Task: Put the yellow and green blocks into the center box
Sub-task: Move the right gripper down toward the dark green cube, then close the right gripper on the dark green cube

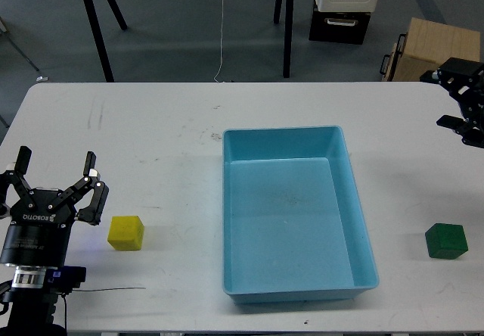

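Note:
A yellow block (125,232) sits on the white table at the left. A green block (446,241) sits at the right, near the table's edge. The light blue box (281,132) stands empty in the middle. My left gripper (55,172) is open and empty, just left of the yellow block and not touching it. My right gripper (448,98) is open and empty at the far right edge, well behind the green block and raised.
Behind the table on the floor are black tripod legs (98,26), a black-and-white case (344,7) and a wooden cabinet (440,48). A thin cable (106,290) lies on the table near my left arm.

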Robot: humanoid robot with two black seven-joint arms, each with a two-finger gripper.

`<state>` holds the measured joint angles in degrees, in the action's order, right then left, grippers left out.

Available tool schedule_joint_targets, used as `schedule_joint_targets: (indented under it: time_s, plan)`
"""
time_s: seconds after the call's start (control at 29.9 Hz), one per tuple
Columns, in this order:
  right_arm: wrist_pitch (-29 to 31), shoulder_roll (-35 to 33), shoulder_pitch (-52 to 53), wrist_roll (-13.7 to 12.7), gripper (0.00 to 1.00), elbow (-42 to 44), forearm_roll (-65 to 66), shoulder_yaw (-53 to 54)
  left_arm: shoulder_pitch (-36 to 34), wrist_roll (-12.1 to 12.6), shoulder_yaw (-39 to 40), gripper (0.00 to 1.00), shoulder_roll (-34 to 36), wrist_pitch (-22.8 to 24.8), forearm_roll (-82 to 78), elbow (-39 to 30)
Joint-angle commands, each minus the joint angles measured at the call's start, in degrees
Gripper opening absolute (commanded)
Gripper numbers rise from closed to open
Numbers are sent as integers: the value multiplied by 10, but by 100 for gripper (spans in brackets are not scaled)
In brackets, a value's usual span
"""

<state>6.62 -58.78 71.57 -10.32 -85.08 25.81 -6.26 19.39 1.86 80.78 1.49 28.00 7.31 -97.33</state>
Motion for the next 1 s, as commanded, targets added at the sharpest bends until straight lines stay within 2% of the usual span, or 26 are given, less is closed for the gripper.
schedule_joint_targets:
  time_s: [0.0, 0.1, 0.33, 0.64, 0.77, 0.97]
  plan:
    - [14, 69, 129, -34, 100, 20, 89, -181, -12, -1, -21, 100, -1, 0, 0, 6]
    - [38, 79, 192, -34, 100, 8, 130, -274, -12, -1, -22, 100, -1, 0, 0, 6]
    - [96, 20, 163, -38, 100, -38, 251, -288, -11, -1, -23, 100, -1, 0, 0, 7]
    - [82, -1, 73, -40, 100, -67, 278, -278, -12, 0, -24, 100, -6, 0, -1, 13]
    - [62, 4, 60, -40, 100, -67, 276, -273, -12, 0, -24, 100, -7, 0, -1, 20]
    - [62, 5, 43, -41, 100, -70, 278, -273, -10, 0, -24, 100, -6, 0, -1, 21]
